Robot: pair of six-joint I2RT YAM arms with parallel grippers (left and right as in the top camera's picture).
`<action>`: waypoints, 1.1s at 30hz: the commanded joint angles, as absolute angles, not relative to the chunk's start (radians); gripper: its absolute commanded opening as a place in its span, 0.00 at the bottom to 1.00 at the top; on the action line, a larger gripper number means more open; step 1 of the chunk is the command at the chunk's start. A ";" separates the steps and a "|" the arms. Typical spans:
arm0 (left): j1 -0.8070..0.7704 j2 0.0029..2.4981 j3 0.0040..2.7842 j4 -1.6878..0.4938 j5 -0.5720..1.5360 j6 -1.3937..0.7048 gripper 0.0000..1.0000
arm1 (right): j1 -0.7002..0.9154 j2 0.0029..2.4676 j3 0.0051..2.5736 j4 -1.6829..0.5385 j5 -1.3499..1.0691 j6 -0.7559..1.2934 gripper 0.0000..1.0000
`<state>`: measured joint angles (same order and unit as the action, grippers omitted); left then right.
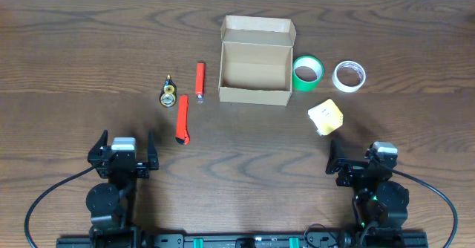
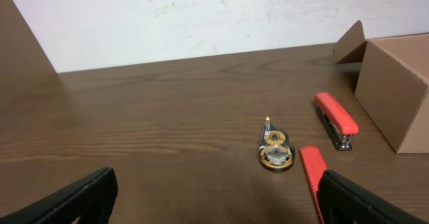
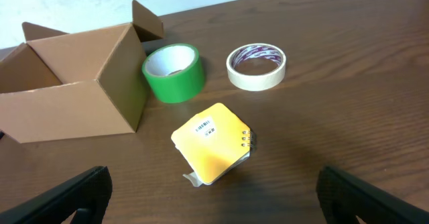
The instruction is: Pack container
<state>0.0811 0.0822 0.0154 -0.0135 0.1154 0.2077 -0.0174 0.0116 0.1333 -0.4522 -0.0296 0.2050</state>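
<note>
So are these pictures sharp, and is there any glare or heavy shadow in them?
Overhead: even light, only a faint shadow beside the cardboard box. Left wrist: bright wall behind, the left gripper dark and soft-edged at the bottom corners. Right wrist: pale sheen on the table beyond the white tape roll; the yellow pad looks sharp.

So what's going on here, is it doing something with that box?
Nothing is being handled yet. The left gripper and right gripper sit open and empty at the near edge of the table. The cardboard box stands open, nothing visible inside. A green tape roll, white tape roll and yellow notepad lie to its right; a red stapler, correction tape and red cutter to its left. Packing has not begun.
</note>
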 commanded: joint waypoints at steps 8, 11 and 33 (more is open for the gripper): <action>0.076 0.077 0.005 -0.062 0.123 0.213 0.96 | -0.019 0.006 0.129 -0.454 -0.060 0.216 0.99; 0.076 0.077 0.005 -0.044 0.143 0.193 0.96 | -0.019 0.006 0.129 -0.451 -0.043 0.216 0.99; 0.080 0.118 0.255 -0.286 0.329 -0.198 0.95 | -0.019 0.392 0.338 -0.508 -0.142 0.226 0.99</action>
